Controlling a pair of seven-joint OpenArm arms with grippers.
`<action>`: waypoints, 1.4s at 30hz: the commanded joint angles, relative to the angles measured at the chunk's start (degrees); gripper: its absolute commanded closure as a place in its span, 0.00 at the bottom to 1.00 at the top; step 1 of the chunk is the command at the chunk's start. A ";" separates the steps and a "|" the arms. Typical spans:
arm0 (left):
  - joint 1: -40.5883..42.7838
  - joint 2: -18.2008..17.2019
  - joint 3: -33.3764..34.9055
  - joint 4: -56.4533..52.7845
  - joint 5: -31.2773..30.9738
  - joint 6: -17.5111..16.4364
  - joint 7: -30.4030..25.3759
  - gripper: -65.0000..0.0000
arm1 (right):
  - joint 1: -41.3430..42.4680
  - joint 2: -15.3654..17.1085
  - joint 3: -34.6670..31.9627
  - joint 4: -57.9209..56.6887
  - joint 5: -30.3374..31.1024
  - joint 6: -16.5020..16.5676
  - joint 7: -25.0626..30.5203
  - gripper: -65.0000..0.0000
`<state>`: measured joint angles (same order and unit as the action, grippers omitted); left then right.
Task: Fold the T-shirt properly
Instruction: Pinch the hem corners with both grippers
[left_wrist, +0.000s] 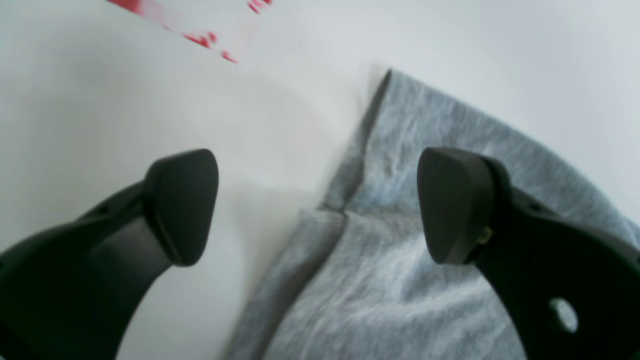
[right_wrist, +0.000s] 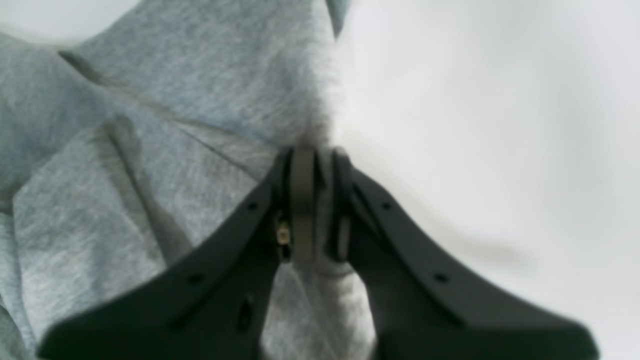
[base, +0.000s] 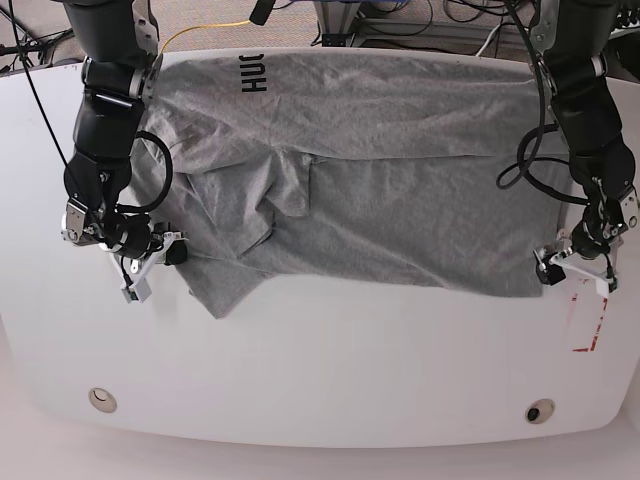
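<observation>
We see the T-shirt (base: 370, 170) spread across the far half of the white table (base: 320, 370), its light grey cloth rumpled toward the middle, with dark block letters showing near the far edge. One lower corner hangs out in a point toward the near side, close to the right arm.

Right gripper (right_wrist: 320, 155): in the right wrist view the jaws are clenched together on a pinch of grey cloth, a fold of the T-shirt bunched between the pads and running down between the two black fingers. Creases fan away from the pinch. In the base view this gripper sits low at the shirt's side edge.

Left gripper (left_wrist: 317, 205): in the left wrist view the jaws stand wide apart and released, with nothing between them. One pad (left_wrist: 182, 205) is over bare table, the other (left_wrist: 452, 202) over the grey cloth. The shirt's edge, with a turned-over strip of hem, runs up between them. We cannot tell whether either pad touches the surface.

Red marks (left_wrist: 205, 40) show on the table beyond the left gripper, blurred. In the base view a red-outlined strip (base: 590, 320) lies just by that gripper, near the shirt's lower corner.
</observation>
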<state>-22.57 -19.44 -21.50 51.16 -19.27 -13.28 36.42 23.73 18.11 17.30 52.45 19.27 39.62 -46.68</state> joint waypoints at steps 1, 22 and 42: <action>-2.71 -0.91 2.38 -1.18 -0.91 -1.27 -2.53 0.08 | 1.64 0.92 0.24 1.05 0.82 0.38 1.09 0.92; -7.28 -1.00 15.21 -14.54 -0.91 -9.36 -5.08 0.61 | 1.72 0.84 0.41 1.05 1.35 0.38 1.18 0.92; -7.19 -2.14 19.52 -14.28 -0.91 -11.47 -5.70 0.98 | 1.72 0.84 0.41 1.14 1.26 0.38 1.18 0.92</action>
<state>-29.23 -21.12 -2.20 36.73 -21.54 -25.15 28.42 23.77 18.04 17.54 52.45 19.68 39.62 -46.65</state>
